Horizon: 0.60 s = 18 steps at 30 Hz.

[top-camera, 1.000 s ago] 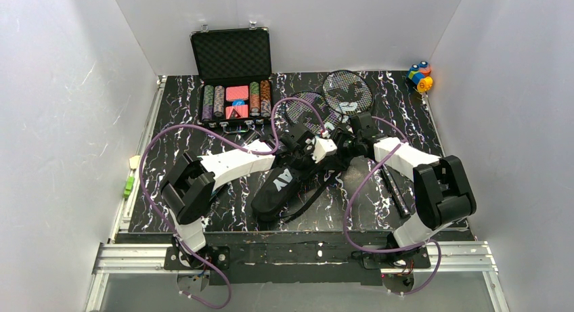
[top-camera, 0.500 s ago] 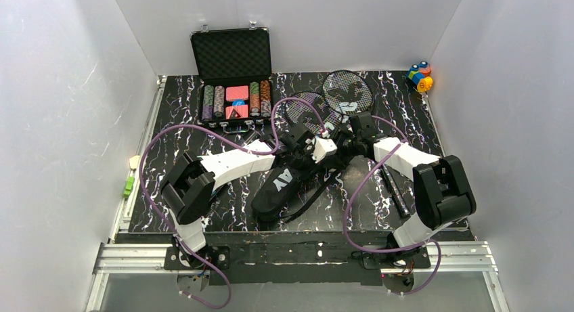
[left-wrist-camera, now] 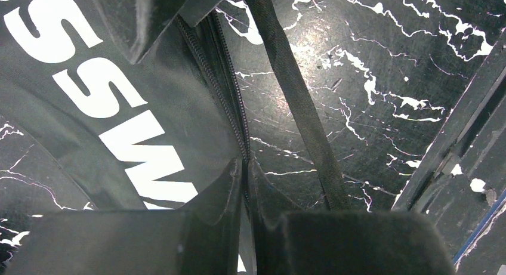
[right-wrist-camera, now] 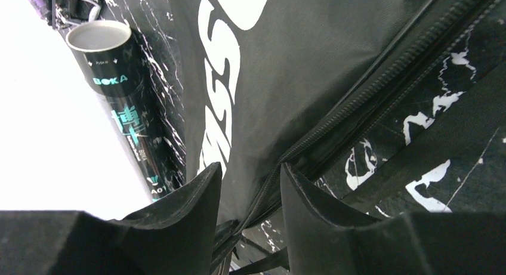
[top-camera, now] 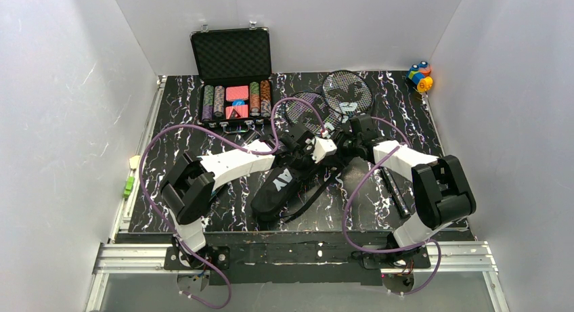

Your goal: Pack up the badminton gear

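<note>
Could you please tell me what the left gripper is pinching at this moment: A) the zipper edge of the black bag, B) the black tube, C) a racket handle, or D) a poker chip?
A: the left wrist view shows the left gripper shut on the black bag right at its zipper edge, while the tube lies loose on the table beside the bag.

- Two rackets (top-camera: 348, 91), upper middle of the top view.
- One black bag (top-camera: 281, 183), in the middle.
- One long tube (right-wrist-camera: 122, 102), upper left of the right wrist view.
- One case of poker chips (top-camera: 231, 55), upper left.
- One little bunch of toy blocks (top-camera: 420, 77), upper right.
</note>
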### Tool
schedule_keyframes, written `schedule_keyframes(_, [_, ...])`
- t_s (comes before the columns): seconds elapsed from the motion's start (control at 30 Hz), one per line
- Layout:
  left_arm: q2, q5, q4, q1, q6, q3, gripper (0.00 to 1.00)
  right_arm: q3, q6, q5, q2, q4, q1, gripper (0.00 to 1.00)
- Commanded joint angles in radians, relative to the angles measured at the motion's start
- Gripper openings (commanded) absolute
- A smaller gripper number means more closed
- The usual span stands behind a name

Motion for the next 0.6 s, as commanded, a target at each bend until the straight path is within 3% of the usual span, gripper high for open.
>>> schedule_keyframes(0.0, [-0.101,0.036,-0.018,-0.003,-0.010,0.021,0.00,-0.046,0.037,0.060,0.018,0.113,0.005,0.46])
schedule_keyframes(0.13, [-0.106,0.044,-0.024,-0.004,-0.017,0.020,0.00,-0.067,0.052,0.085,0.012,0.159,0.005,0.37])
schedule_keyframes(0.23, [-0.106,0.041,-0.029,-0.004,-0.021,0.020,0.01,-0.073,0.056,0.092,-0.004,0.171,0.008,0.24])
schedule_keyframes(0.3, [-0.104,0.030,-0.030,-0.004,-0.023,0.022,0.18,-0.073,0.052,0.095,-0.019,0.165,0.012,0.11])
schedule_keyframes(0.37, [-0.102,0.014,-0.030,-0.003,-0.024,0.024,0.23,-0.075,0.050,0.097,-0.034,0.162,0.017,0.01])
schedule_keyframes(0.47, [-0.099,-0.014,-0.031,-0.003,-0.027,0.032,0.43,-0.081,0.048,0.095,-0.067,0.160,0.024,0.01])
schedule_keyframes(0.57, [-0.094,-0.037,-0.032,-0.005,-0.023,0.048,0.56,-0.080,0.045,0.093,-0.100,0.146,0.032,0.01])
